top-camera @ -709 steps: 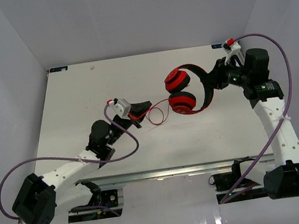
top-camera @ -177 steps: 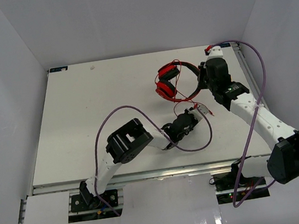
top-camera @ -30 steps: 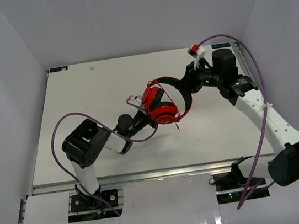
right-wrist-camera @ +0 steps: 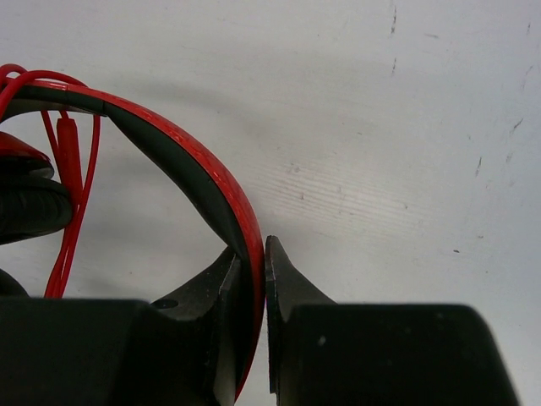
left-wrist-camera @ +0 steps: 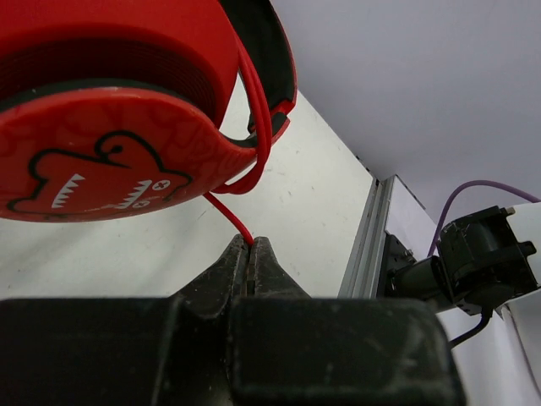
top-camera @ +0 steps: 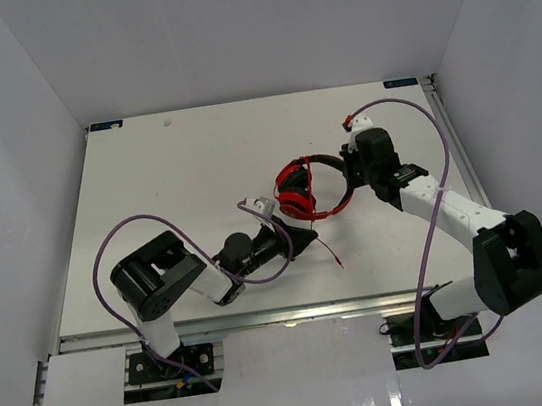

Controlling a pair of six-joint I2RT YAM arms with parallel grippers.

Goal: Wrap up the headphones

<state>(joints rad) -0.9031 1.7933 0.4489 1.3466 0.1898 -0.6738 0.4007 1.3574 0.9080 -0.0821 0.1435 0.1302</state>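
On the left gripper [left-wrist-camera: 251, 254] the jaws are pinched nearly together on the thin red cord [left-wrist-camera: 230, 216], which rises from between them to loop around the rim of a round red earcup [left-wrist-camera: 110, 161] printed with a black toothy grin. On the right gripper [right-wrist-camera: 252, 254] the jaws are narrow too, clamped on the black-and-red headband [right-wrist-camera: 194, 161], with two strands of cord running down inside the band's curve. From above, the headphones [top-camera: 298, 197] sit right of the table's centre, band towards the right arm and earcups towards the left. The left gripper lies just nearer than the earcups, and a short loose tail of cord points towards the near edge. The table [top-camera: 166, 177] is matt white; the right wrist view shows it marked with faint scuffs, short scratches and small dark specks, and the band throws a soft shadow across it. A metal rail [top-camera: 296, 310] runs along its near edge. Plain pale grey walls [top-camera: 246, 25] close in the left, far and right sides, and purple cables [top-camera: 427, 232] arc over both arms.
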